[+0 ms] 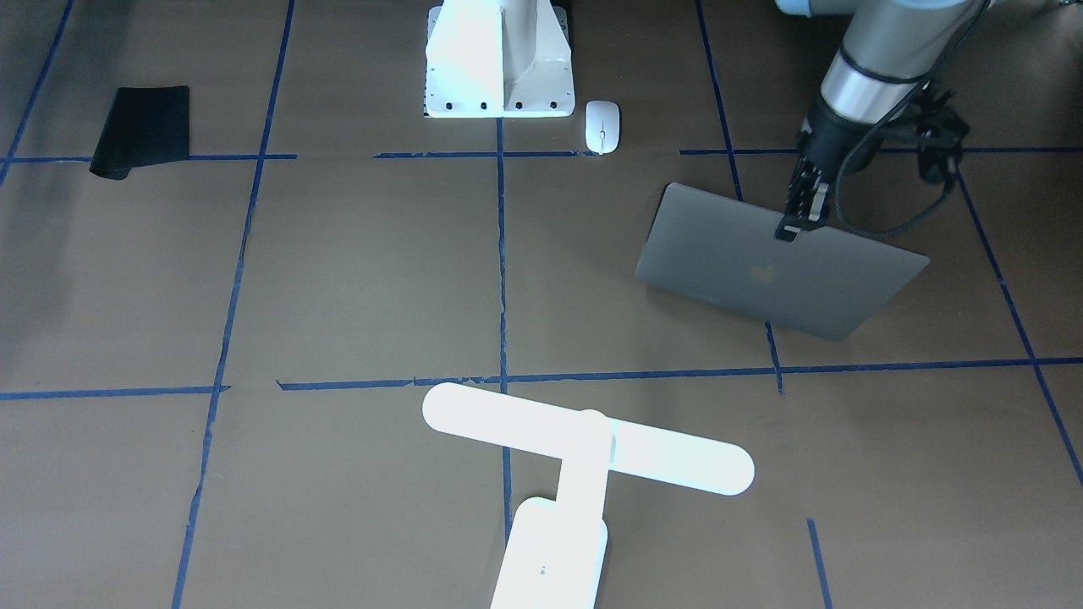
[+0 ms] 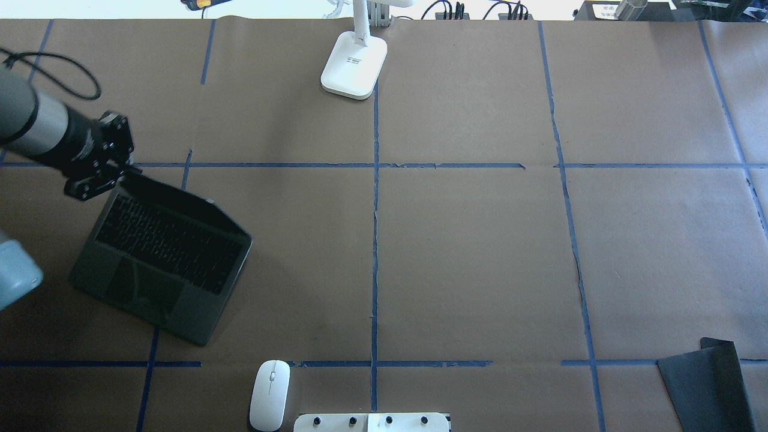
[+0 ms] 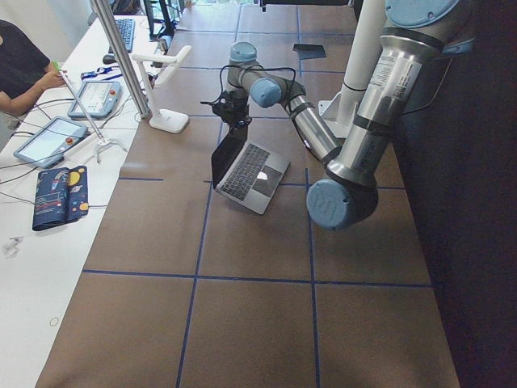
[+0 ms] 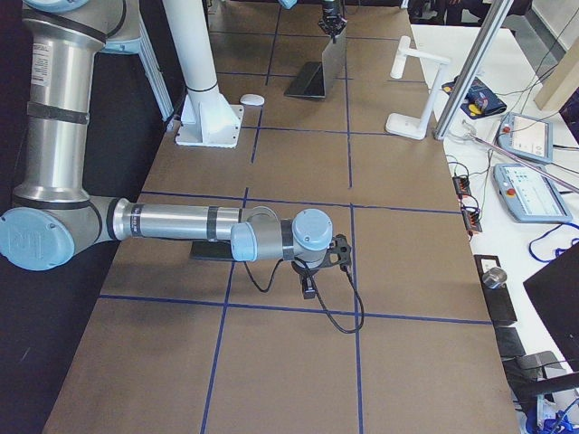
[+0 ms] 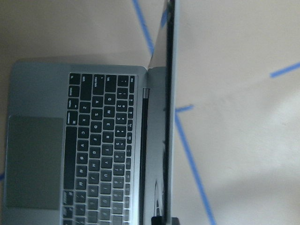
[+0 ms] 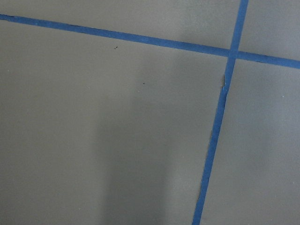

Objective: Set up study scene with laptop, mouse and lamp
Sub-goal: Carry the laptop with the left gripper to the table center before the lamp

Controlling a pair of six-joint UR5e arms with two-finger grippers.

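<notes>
The grey laptop hangs open just above the robot's left side of the table, keyboard facing the robot. My left gripper is shut on the top edge of its lid; the left wrist view shows the lid edge-on, near upright. The white mouse lies next to the robot pedestal. The white lamp stands at the far middle edge, its base on the table. My right gripper hangs low over bare table on the other side; I cannot tell whether it is open or shut.
The white robot pedestal stands at the near middle edge. A flat black mat lies at the robot's near right. Blue tape lines divide the brown table. Tablets and cables lie on a side table beyond the lamp.
</notes>
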